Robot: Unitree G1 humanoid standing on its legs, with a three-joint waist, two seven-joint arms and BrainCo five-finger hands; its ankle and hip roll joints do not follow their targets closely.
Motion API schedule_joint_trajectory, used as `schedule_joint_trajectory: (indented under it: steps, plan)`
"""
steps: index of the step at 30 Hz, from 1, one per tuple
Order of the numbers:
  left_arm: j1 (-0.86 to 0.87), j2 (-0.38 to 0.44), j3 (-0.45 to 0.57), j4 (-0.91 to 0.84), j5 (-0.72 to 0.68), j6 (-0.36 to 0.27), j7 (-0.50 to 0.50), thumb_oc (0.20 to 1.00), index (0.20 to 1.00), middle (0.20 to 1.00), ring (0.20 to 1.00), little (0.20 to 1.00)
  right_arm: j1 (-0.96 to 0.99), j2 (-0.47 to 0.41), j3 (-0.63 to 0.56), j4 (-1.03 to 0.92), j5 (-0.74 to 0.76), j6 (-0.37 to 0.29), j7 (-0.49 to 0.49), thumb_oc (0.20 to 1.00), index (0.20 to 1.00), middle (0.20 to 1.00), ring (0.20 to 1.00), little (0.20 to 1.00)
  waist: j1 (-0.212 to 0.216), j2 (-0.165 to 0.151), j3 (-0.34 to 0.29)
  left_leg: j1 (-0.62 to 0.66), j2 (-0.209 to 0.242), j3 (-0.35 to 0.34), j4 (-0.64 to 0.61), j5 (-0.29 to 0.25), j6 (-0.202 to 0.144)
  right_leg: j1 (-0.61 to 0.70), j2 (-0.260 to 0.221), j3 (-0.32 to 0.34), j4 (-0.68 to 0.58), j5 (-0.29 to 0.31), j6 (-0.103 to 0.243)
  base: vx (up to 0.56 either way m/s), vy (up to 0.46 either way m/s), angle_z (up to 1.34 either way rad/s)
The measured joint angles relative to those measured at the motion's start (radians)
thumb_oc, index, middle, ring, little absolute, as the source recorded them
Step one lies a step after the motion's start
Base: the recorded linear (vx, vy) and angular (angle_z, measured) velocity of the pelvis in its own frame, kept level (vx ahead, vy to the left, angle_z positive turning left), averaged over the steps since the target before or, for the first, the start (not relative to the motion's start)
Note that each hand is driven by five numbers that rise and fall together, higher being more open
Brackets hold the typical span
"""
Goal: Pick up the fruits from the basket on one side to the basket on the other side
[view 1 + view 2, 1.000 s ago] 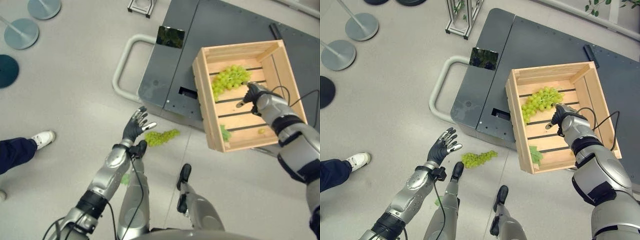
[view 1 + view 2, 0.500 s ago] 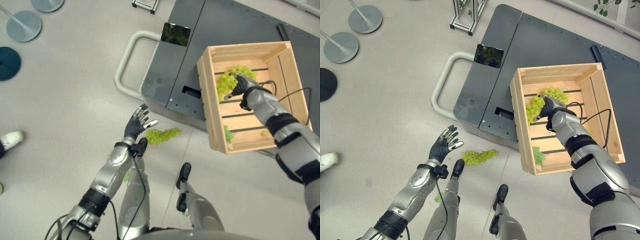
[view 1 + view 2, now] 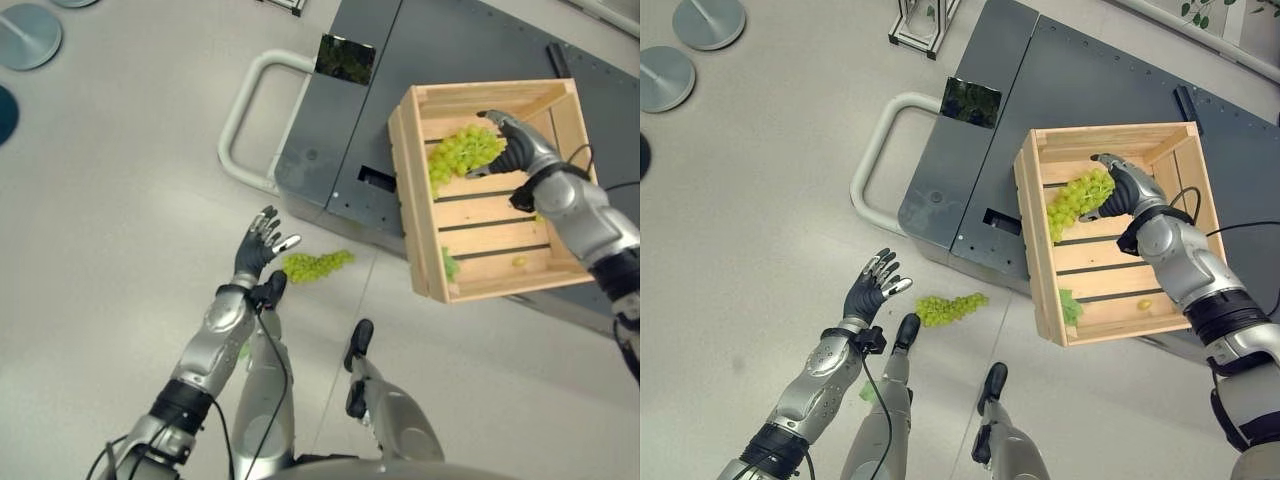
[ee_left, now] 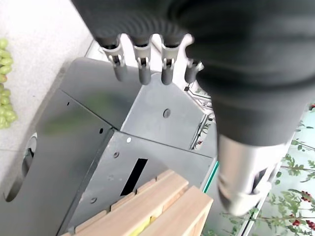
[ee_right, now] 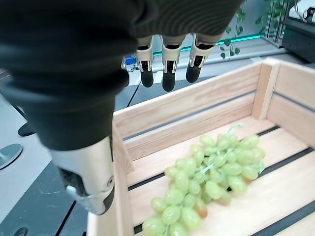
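Green grapes (image 3: 1077, 199) lie inside the wooden crate (image 3: 1030, 215) on the grey cart (image 3: 970, 180). Right hand (image 3: 1124, 190) hovers just above them, fingers (image 5: 167, 73) straight and apart. Left hand (image 3: 866, 293) hangs spread open near a second grape bunch (image 3: 949, 307) on the floor.

Silver-grey arms seen at lower left and right of frame. Left hand (image 3: 257, 247) and right hand (image 3: 1127, 188): dark ribbed covers, silver fingers (image 5: 166, 70), dark tips.
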Motion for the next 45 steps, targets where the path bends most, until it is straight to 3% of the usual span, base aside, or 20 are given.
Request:
schedule_joint_trajectory:
  steps: [5, 7, 9, 15, 28, 45]
  plan:
    - [-0.002, 0.018, -0.02, 0.0, -0.001, 0.0, -0.002, 1.0, 1.0, 1.0, 1.0, 1.0, -0.172, -0.011, 0.179, 0.15, -0.021, 0.004, 0.01, 1.0, 1.0, 1.0, 1.0, 1.0, -0.001, -0.001, 0.001, -0.003, 0.0, -0.001, 0.0, 0.0, 0.0, -0.002, 0.0, -0.001, 0.0, 0.0, 0.0, 0.0, 0.0, 0.0]
    - [-0.007, 0.021, -0.036, -0.001, -0.002, 0.0, -0.005, 1.0, 1.0, 1.0, 1.0, 1.0, -0.28, 0.02, 0.303, 0.288, -0.036, 0.004, 0.023, 1.0, 1.0, 1.0, 1.0, 1.0, 0.004, -0.002, 0.001, -0.005, 0.0, -0.001, 0.0, 0.001, 0.0, -0.004, 0.001, -0.002, 0.0, 0.0, 0.0, 0.0, 0.0, 0.0]
    - [-0.01, 0.016, -0.053, -0.005, -0.002, 0.0, -0.009, 1.0, 1.0, 1.0, 1.0, 1.0, -0.315, 0.04, 0.336, 0.364, -0.043, 0.007, 0.033, 1.0, 1.0, 1.0, 1.0, 1.0, 0.014, -0.002, 0.001, -0.011, 0.0, -0.004, 0.0, 0.001, 0.0, -0.008, 0.001, -0.006, 0.0, 0.0, 0.0, 0.0, -0.01, 0.03]
    - [-0.012, 0.035, -0.07, -0.01, -0.002, 0.0, -0.018, 1.0, 1.0, 1.0, 1.0, 1.0, -0.36, 0.153, 0.351, 0.535, -0.047, 0.002, 0.04, 1.0, 1.0, 1.0, 1.0, 1.0, 0.038, -0.005, 0.003, -0.022, -0.004, -0.013, 0.0, 0.001, -0.001, -0.013, 0.0, -0.015, 0.0, -0.002, 0.001, 0.02, -0.013, 0.04]
    - [-0.009, 0.05, -0.071, -0.033, -0.002, 0.0, -0.027, 1.0, 1.0, 1.0, 1.0, 1.0, -0.362, 0.17, 0.356, 0.668, -0.101, -0.001, 0.038, 1.0, 1.0, 1.0, 1.0, 1.0, 0.08, -0.005, 0.002, -0.108, -0.026, -0.064, 0.006, 0.018, -0.007, -0.068, -0.004, -0.059, 0.0, -0.008, 0.007, 0.03, -0.002, 0.12]
    - [-0.02, 0.056, -0.072, -0.053, -0.002, -0.005, -0.04, 1.0, 1.0, 1.0, 1.0, 1.0, -0.356, 0.182, 0.465, 0.71, -0.352, 0.006, 0.083, 1.0, 1.0, 1.0, 1.0, 1.0, 0.083, -0.003, 0.002, -0.192, -0.073, -0.107, 0.028, 0.019, -0.005, -0.102, -0.022, -0.071, 0.0, -0.039, 0.026, 0.01, -0.003, 0.12]
